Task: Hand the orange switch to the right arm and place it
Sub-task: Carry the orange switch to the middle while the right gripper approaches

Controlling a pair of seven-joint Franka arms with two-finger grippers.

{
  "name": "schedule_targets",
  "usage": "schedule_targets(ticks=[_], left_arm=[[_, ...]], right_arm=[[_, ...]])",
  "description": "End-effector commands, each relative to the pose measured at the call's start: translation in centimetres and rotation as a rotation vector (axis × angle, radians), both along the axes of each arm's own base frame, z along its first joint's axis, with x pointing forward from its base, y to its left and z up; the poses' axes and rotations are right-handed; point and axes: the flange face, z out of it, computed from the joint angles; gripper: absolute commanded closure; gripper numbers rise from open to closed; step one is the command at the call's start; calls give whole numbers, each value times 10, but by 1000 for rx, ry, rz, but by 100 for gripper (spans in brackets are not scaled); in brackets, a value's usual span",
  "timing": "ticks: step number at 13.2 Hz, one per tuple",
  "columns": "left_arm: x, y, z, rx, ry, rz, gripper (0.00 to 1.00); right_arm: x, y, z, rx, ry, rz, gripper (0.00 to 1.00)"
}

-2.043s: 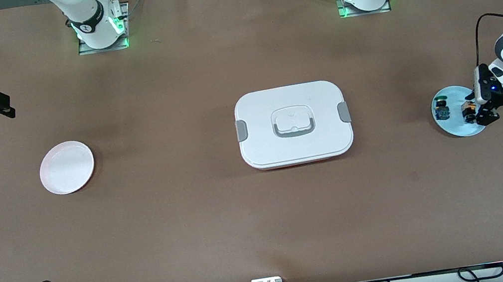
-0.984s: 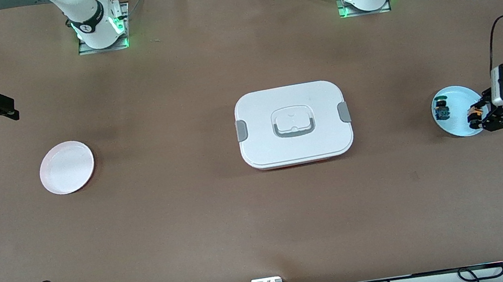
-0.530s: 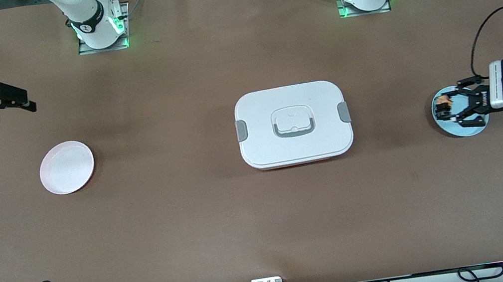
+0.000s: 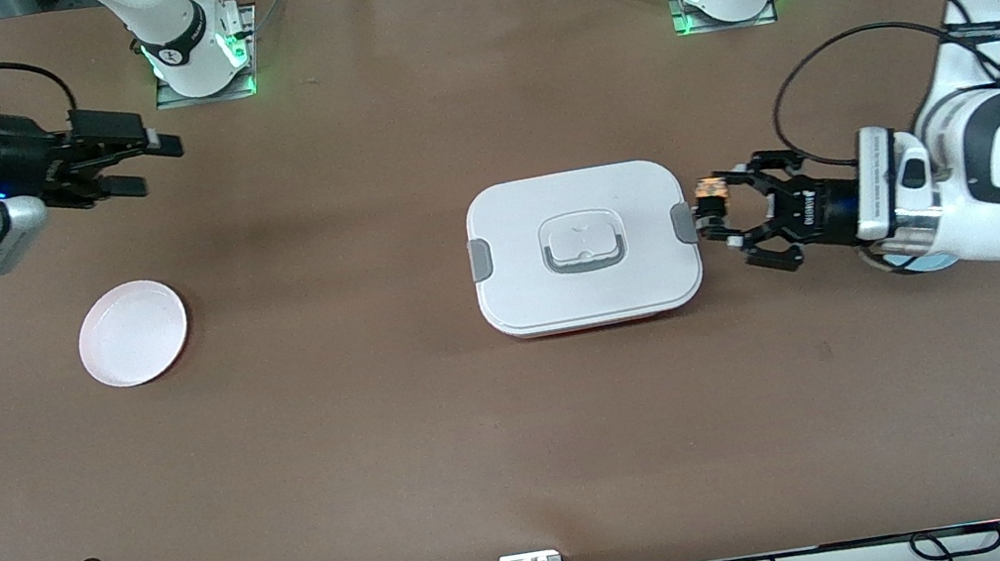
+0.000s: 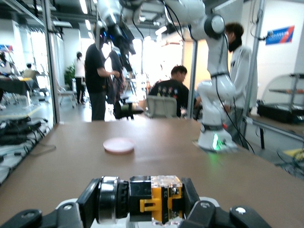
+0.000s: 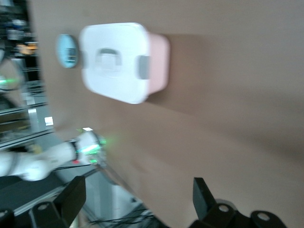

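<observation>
The orange switch (image 4: pixel 705 191) has a black body, an orange-yellow block and a metal-ringed cap. My left gripper (image 4: pixel 708 210) is shut on it and holds it in the air, right beside the end of the white lidded box (image 4: pixel 591 296) toward the left arm. In the left wrist view the switch (image 5: pixel 156 199) lies crosswise between the fingers of the left gripper (image 5: pixel 142 205). My right gripper (image 4: pixel 153 165) is open and empty in the air over the table toward the right arm's end. Its two fingers stand wide apart in the right wrist view (image 6: pixel 137 199).
A pink plate (image 4: pixel 132 334) lies toward the right arm's end, also in the left wrist view (image 5: pixel 118 145). The white box also shows in the right wrist view (image 6: pixel 118 61). A blue plate (image 4: pixel 909 266) is mostly hidden under the left arm; it shows in the right wrist view (image 6: pixel 66 50).
My left gripper has lifted the orange switch off the blue plate and carried it to the white box's end. My right gripper has swung in from the table's edge toward the middle.
</observation>
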Motion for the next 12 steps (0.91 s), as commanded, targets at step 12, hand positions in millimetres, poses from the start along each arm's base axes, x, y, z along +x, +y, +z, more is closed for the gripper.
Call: schedule_targets(ticks=[12], left_arm=[[-42, -310, 134, -23, 271, 402, 100]], right_arm=[[53, 70, -90, 618, 388, -76, 0]])
